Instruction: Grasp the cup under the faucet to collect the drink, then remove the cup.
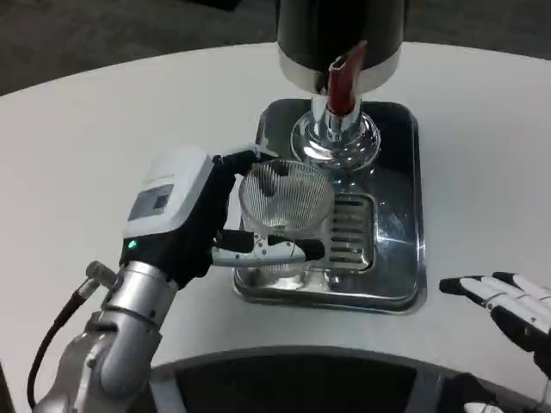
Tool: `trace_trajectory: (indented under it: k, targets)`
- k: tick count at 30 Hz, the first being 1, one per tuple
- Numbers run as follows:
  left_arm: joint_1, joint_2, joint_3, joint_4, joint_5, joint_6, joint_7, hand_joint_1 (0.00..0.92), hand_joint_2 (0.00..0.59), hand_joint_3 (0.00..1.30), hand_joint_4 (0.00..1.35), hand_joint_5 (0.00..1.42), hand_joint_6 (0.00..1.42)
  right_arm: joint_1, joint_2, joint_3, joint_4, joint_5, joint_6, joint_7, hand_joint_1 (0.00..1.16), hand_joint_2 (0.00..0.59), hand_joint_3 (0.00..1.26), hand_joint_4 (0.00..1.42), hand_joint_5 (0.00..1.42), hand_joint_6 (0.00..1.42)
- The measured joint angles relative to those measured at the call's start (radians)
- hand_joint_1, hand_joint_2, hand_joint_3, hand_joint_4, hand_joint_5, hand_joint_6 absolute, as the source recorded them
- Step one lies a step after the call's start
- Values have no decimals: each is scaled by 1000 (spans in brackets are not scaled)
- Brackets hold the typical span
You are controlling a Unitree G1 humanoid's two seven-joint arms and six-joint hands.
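Note:
A clear ribbed cup (284, 202) is held above the steel drip tray (398, 258), just in front of the chrome faucet (336, 133) with its red lever (344, 82). My left hand (202, 219) wraps around the cup from the left, a thumb across its near side and fingers behind its far rim. The cup is slightly nearer than the spout. My right hand (508, 305) hovers above the table at the lower right with its fingers spread and nothing in them.
The black dispenser body (340, 34) rises at the back of the tray. A slotted grate (349, 232) lies in the tray right of the cup. The white round table (103, 146) stretches left and right; its near edge curves along the bottom.

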Motion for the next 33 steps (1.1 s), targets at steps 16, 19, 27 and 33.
trace_trajectory:
  k: [16, 19, 27, 33]
  targets:
    - [-156, -29, -65, 206, 16, 14, 86, 576, 0, 974, 1103, 1287, 1424, 26, -4, -52, 0, 52, -18, -1, 436, 475, 146, 105, 50, 65]
    - [-170, -33, -78, 214, 16, 18, 86, 576, 0, 944, 1059, 1262, 1424, 33, -3, -62, 0, 65, -23, -3, 436, 475, 150, 106, 50, 65]
    - [-200, -35, -113, 214, 15, 40, 76, 552, 1, 809, 873, 1116, 1413, 54, -3, -89, 0, 85, -28, -9, 436, 475, 155, 106, 59, 65]
    - [-205, -35, -128, 201, 15, 65, 68, 489, 18, 688, 697, 958, 1363, 65, -3, -106, 0, 105, -35, -14, 437, 475, 162, 108, 61, 65]
